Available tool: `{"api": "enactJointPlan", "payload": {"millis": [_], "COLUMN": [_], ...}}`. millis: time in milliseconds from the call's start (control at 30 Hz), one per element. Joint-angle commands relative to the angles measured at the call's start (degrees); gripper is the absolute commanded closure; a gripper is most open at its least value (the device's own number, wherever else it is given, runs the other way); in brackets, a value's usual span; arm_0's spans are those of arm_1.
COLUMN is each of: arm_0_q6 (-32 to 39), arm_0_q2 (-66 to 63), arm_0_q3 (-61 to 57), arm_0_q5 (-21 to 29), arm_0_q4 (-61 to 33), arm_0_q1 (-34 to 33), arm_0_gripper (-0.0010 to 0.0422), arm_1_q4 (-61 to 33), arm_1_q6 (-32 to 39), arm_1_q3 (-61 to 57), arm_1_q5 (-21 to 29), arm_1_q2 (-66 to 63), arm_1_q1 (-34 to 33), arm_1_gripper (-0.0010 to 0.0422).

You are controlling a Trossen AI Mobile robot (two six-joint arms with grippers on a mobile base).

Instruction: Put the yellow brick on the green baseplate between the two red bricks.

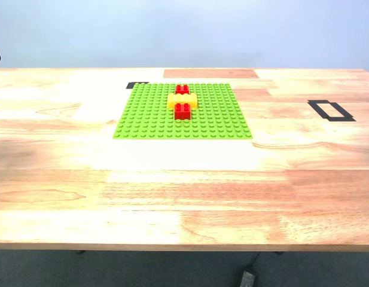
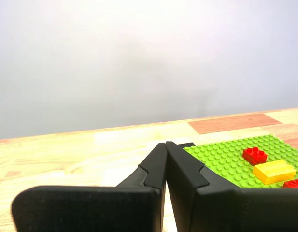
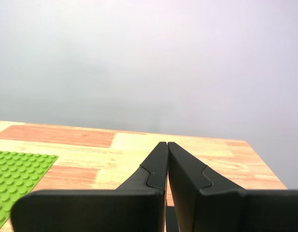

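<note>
A bare robot test bench.
Plain wooden table [image 1: 184, 179], black tape marker [image 1: 331, 110], blank pale wall [image 1: 184, 30] behind.

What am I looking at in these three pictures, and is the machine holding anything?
One picture comes from an exterior camera, looking across a wooden table. On it lies the green baseplate, with the yellow brick sitting between the two red bricks. The other two pictures come from cameras on the arms' grippers. My first gripper sits near the baseplate; my second gripper points over bare table. Both pairs of black fingers are closed together and hold nothing.
</note>
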Motion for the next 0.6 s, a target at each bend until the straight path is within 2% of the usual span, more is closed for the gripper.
{"api": "enactJointPlan", "payload": {"millis": [33, 600], "arm_0_q6": [0.0, 0.0], "arm_0_q2": [0.0, 0.0], "arm_0_q3": [0.1, 0.1], "arm_0_q5": [0.0, 0.0], "arm_0_q4": [0.0, 0.0], "arm_0_q1": [0.0, 0.0], "arm_0_gripper": [0.0412, 0.0413], "arm_1_q4": [0.0, 0.0], "arm_1_q6": [-0.4, -0.3], "arm_1_q3": [0.0, 0.0], "arm_1_q5": [0.0, 0.0], "arm_1_q2": [0.0, 0.0], "arm_1_q1": [0.0, 0.0], "arm_1_gripper": [0.0413, 0.0413]}}
